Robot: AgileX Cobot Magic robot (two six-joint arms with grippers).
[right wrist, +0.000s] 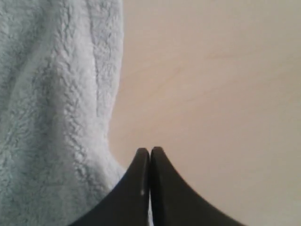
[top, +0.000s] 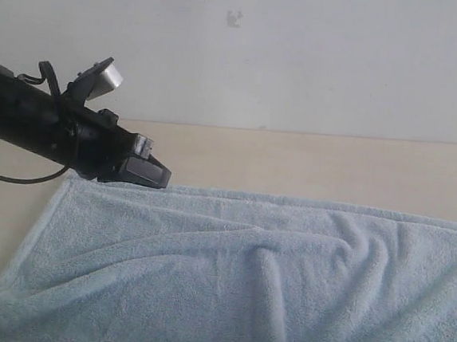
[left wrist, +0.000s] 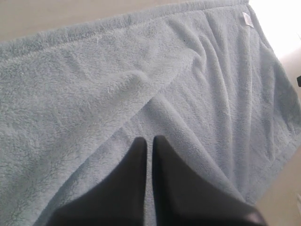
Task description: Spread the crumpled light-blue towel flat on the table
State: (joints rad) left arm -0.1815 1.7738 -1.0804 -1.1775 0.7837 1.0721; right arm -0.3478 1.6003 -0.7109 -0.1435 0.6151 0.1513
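Beige table [top: 310,158] holds the light-blue towel [top: 243,276], mostly spread but ridged mid-cloth. Left gripper [left wrist: 147,139], over its far-left corner, and right gripper [right wrist: 149,149], both closed and empty, may snag and rebunch fleece.

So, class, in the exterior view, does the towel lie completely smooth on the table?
No, the towel shows raised folds running across its middle as it rests on the table.
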